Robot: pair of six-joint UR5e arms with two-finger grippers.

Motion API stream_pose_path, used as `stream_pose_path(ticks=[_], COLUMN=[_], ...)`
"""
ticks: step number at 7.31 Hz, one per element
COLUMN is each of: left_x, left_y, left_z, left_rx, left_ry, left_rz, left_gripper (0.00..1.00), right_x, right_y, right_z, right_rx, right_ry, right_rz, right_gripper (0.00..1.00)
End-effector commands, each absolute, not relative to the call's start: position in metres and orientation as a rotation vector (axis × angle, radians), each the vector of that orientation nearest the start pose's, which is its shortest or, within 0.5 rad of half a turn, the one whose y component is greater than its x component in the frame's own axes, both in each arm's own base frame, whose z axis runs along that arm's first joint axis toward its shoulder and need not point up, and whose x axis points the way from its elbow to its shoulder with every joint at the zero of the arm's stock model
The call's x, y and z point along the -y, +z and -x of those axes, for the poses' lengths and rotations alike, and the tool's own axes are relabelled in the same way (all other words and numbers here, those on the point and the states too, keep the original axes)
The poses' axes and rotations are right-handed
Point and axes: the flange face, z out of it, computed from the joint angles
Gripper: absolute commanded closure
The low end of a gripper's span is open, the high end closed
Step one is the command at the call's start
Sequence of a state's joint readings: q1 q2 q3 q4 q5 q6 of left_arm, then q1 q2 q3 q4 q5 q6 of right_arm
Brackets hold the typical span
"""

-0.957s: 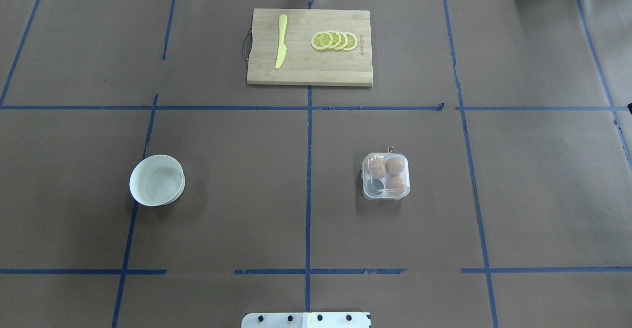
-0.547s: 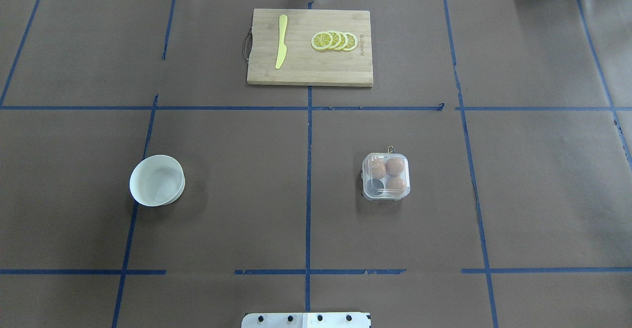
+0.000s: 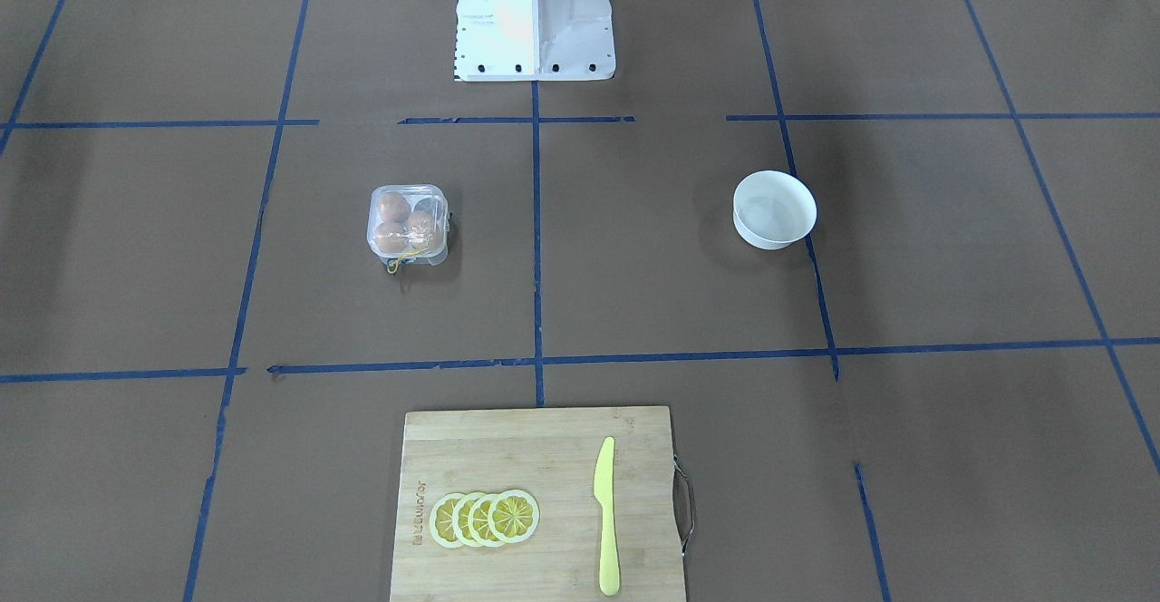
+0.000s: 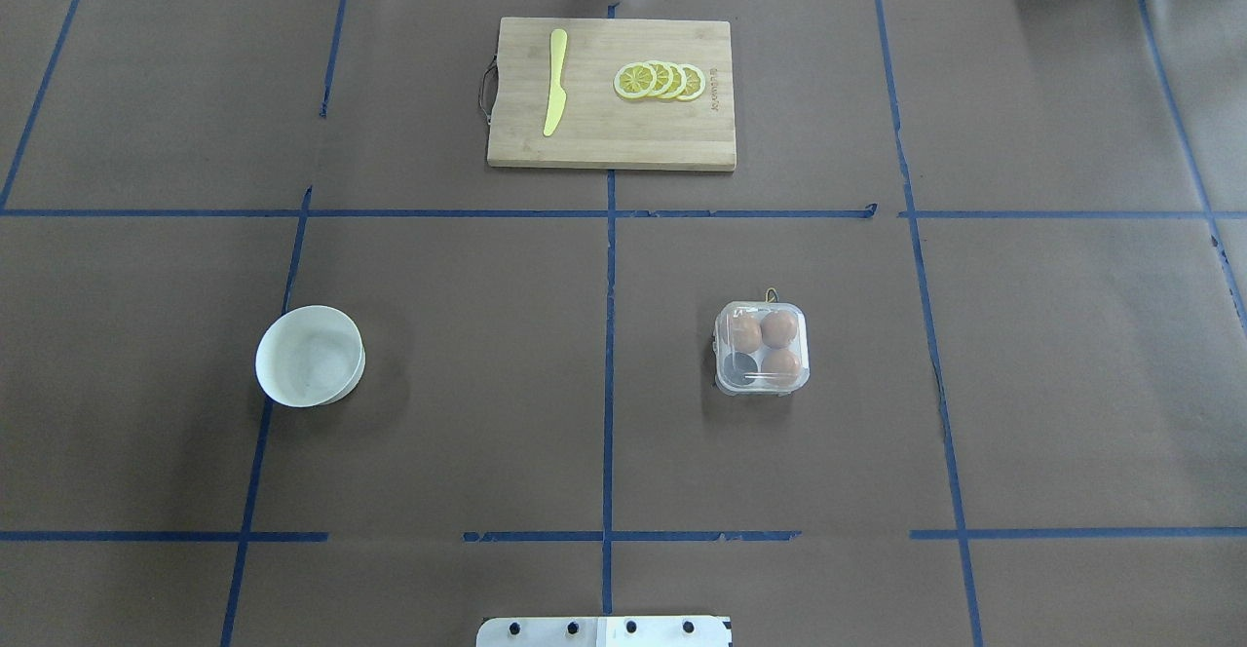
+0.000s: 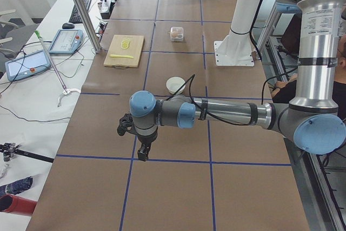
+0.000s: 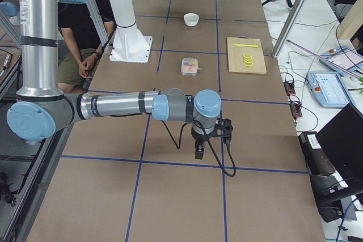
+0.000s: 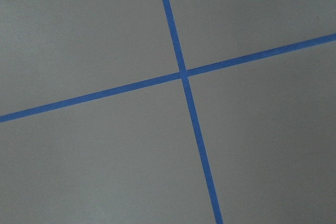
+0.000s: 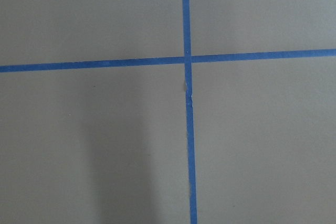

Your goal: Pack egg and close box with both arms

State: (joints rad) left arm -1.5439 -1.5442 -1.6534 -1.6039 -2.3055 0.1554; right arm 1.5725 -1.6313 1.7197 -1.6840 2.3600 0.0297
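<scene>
L arm [image 5: 232,113] hangs high over the L end of the surface [image 4: 117,433]. Its claw [image 5: 141,155] points down above a tape cross, well apart from all items. Only the side view shows it, so can't tell if it's wide or narrow. Its wrist cam shows just paper + tape.

The white bowl [image 4: 310,369] is in the L half, nearer the robot's edge than the far edge, and looks empty. At mid far edge is the cutting board [image 4: 623,145] w/ yellow knife [image 4: 555,82] and lemon slices [image 4: 660,81] on it.

Just R of the centre line sits the box [image 4: 761,347], lid apparently down over the cups. Eggs [image 4: 778,328] fill 3 cups; the cup at its near-L corner is bare. The yellow string [image 3: 399,263] pokes out on the far-edge side.

R arm [image 6: 113,105] is over the R end, and its claw [image 6: 199,152] is likewise unreadable.

Risks, as I judge them:
- The clear lid hides whether the latch has caught. If not, it prob springs up at a nudge.
- The box is light, so a one-sided press would skid or tip it and the eggs could roll out.
- The string may snag a finger and drag the box.
- An arm sweeping in low from the L end could clip the bowl.
</scene>
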Motion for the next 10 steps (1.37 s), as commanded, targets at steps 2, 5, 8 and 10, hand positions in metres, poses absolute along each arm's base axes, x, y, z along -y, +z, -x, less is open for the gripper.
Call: stream_pose_path(ticks=[2, 5, 8, 10], left_x=[0.488, 0.488, 0.489, 0.489], left_y=[0.630, 0.629, 0.631, 0.629], left_z=[0.053, 0.053, 0.053, 0.053], left_rx=[-0.729, -0.728, -0.727, -0.727], left_ry=[0.207, 0.208, 0.208, 0.209], left_rz=[-0.136, -0.137, -0.137, -0.141], left_gripper=[0.00, 0.00, 0.00, 0.00], right_x=[0.448, 0.447, 0.454, 0.455], right_y=[0.658, 0.656, 0.648, 0.647], right_z=[-0.073, -0.075, -0.079, -0.079], right_rx=[0.825, 0.825, 0.823, 0.823], right_ry=[0.048, 0.054, 0.058, 0.057], right_rz=[0.072, 0.067, 0.049, 0.047], right_gripper=[0.00, 0.00, 0.00, 0.00])
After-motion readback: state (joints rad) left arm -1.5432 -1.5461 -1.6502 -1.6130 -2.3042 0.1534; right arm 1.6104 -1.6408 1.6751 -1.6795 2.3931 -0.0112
